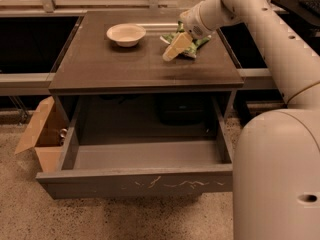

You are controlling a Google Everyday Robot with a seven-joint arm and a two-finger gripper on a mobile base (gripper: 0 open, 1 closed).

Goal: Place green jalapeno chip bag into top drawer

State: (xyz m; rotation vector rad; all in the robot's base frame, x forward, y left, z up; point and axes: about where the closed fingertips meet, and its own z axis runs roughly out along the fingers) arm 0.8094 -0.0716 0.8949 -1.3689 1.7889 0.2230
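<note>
**Reaching for the bag — pick not yet confirmed**

The pincer (172, 50) hangs low over the surface (100, 69), near the white bowl (126, 34) on the arm's side. It sits against the green jalapeno chip bag (196, 45), which lies a little farther from the bowl. Whether the pincer is spread or pinching the bag I cannot tell. The top drawer (135, 181) stands pulled out, below the bowl and nearer the camera. The step looks like the pick — next comes a sure hold on the crinkly foil, a lift, then a carry forward and down into the drawer.
</note>
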